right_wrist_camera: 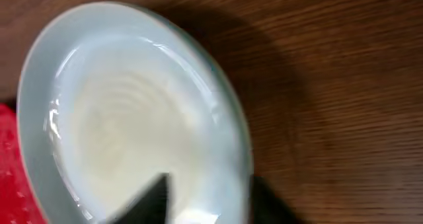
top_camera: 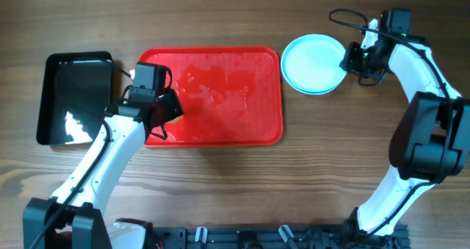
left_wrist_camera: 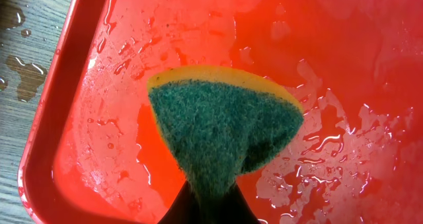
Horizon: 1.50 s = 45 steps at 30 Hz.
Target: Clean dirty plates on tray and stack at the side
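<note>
The red tray (top_camera: 220,109) is wet and holds no plates. My left gripper (top_camera: 158,109) hangs over its left end, shut on a green and yellow sponge (left_wrist_camera: 225,125) that sits just above the wet tray floor (left_wrist_camera: 344,52). A pale aqua plate (top_camera: 314,64) lies on the wood just right of the tray. My right gripper (top_camera: 352,59) is at the plate's right edge. In the right wrist view its fingers (right_wrist_camera: 152,197) stand apart on either side of the plate (right_wrist_camera: 132,105) rim, one over the plate and one over the wood. The plate looks clean.
A glossy black tray (top_camera: 73,95) lies left of the red tray, close to my left arm. Water drops (left_wrist_camera: 26,78) wet the wood beside the red tray's corner. The right arm's cable (top_camera: 345,15) loops above the plate.
</note>
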Each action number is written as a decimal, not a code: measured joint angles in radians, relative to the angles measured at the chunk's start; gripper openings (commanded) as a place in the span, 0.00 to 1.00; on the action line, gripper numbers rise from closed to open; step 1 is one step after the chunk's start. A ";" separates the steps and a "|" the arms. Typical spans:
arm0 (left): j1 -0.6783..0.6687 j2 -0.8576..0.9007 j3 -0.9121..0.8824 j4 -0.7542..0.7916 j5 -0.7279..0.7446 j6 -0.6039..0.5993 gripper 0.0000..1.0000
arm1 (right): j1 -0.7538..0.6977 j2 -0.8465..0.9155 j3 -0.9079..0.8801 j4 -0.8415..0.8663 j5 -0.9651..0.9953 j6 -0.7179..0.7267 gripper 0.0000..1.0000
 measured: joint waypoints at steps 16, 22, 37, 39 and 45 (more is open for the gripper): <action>0.000 0.000 -0.001 0.143 -0.011 0.000 0.04 | 0.132 0.000 0.000 -0.011 -0.502 0.027 0.70; 0.037 0.002 -0.002 0.260 -0.156 0.000 0.04 | 0.397 0.000 0.000 -0.010 -0.440 0.027 0.72; 0.578 0.158 -0.002 0.390 -0.049 -0.003 0.13 | 0.738 0.000 0.000 0.042 -0.230 0.099 0.75; 0.618 0.187 -0.002 0.390 -0.004 -0.003 0.29 | 0.747 0.000 0.000 0.042 -0.215 0.112 0.75; 0.659 0.212 -0.002 0.400 0.090 -0.006 0.98 | 0.747 0.000 0.000 0.042 -0.200 0.137 0.75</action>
